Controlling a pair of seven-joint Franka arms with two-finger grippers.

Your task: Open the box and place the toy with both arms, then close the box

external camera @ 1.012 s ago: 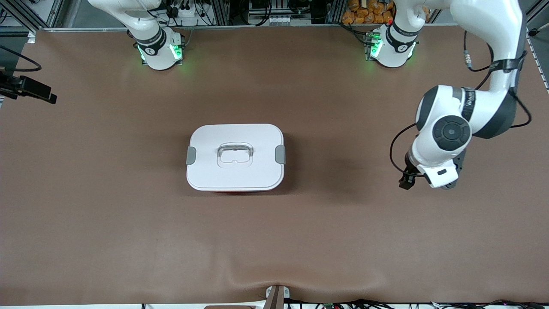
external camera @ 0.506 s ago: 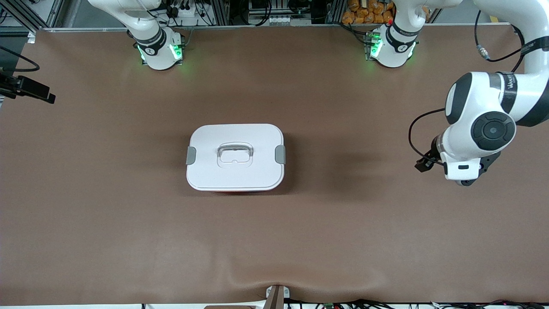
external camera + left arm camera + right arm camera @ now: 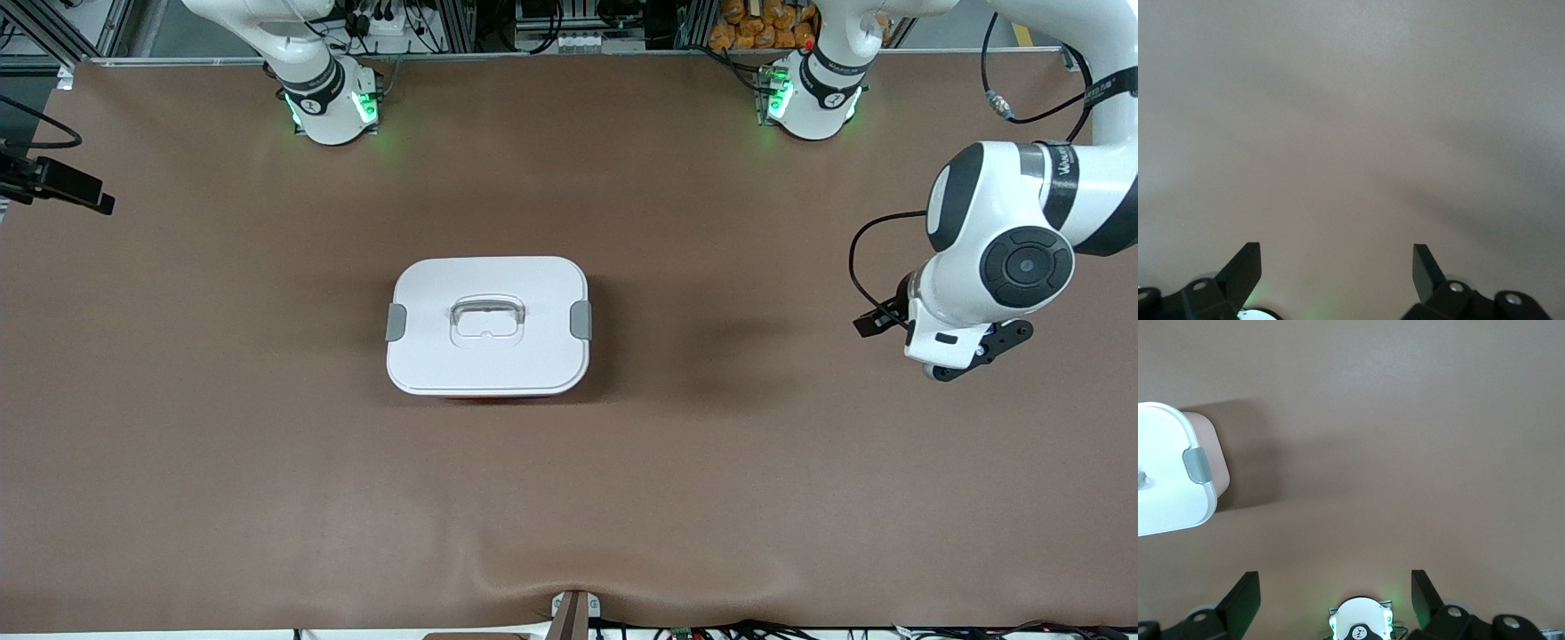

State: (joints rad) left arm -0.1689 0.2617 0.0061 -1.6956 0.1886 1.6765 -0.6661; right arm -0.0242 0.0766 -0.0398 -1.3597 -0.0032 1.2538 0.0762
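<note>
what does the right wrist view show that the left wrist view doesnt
Only the right wrist view shows one end of the box: its white lid, one grey clip, and a pink wall below the rim. It also shows a robot base with green lights.

Only the left wrist view shows the left gripper, jaws open, over nothing but bare surface.

Both show the brown table and a pair of black, wide-open jaws; the right gripper is likewise empty.
</note>
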